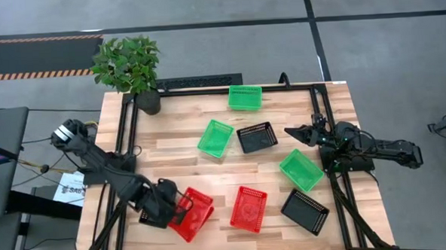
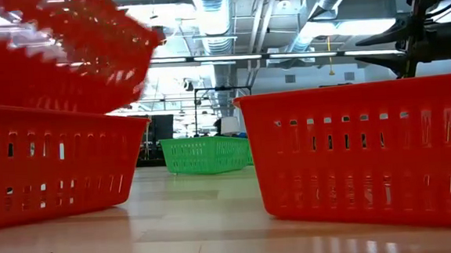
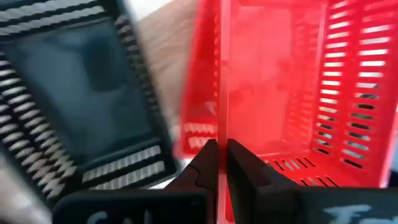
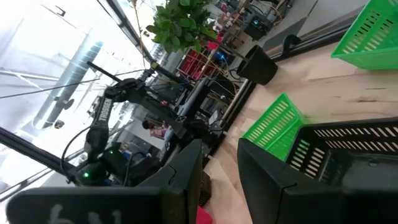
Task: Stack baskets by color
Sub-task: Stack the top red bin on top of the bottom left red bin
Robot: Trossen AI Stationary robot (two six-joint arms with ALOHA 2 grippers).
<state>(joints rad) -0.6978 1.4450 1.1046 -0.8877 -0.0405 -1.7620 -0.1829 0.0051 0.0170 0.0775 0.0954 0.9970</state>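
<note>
Left wrist view showed the left hand (image 3: 219, 163) pinched shut on the thin wall of a red basket (image 3: 292, 87), tilted above another red basket (image 1: 183, 221) at the worktop's (image 1: 178, 138) near-left corner. Light, stiff, slightly springy plastic likely suited a rim grip. The right hand (image 4: 221, 158) waited spread, empty.
</note>
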